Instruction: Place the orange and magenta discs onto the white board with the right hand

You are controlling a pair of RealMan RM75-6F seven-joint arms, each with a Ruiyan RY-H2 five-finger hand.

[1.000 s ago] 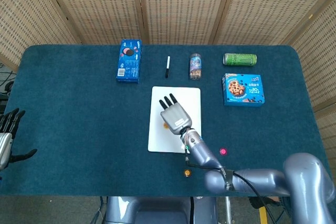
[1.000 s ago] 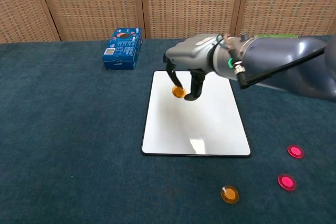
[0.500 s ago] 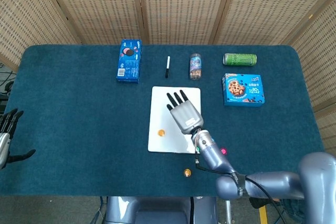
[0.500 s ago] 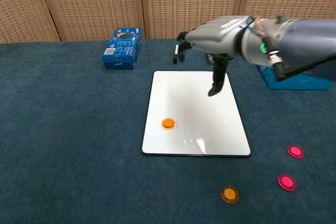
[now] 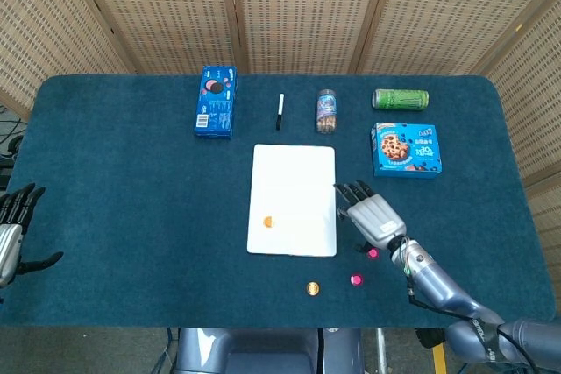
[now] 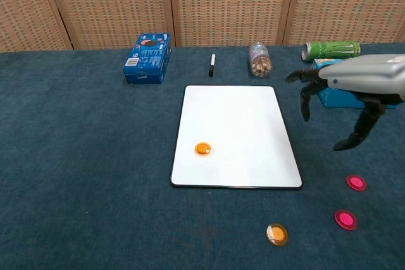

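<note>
Two orange discs (image 6: 202, 148), two magenta discs (image 6: 345, 219); right hand (image 6: 345, 102) seemingly empty, fingers spread.

One disc (image 6: 202, 148) lies on the board (image 6: 235, 118); three discs (image 6: 345, 219) lie on the table (image 6: 82, 156) right of and before it.

Matt teal cloth table (image 6: 76, 156) — glossy white board (image 6: 234, 118) — woven-cane screens (image 5: 298, 6)

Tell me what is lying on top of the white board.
One orange disc lies on the white board, near its front left. Nothing else sits there; no part of the board is covered in the chest view.
</note>
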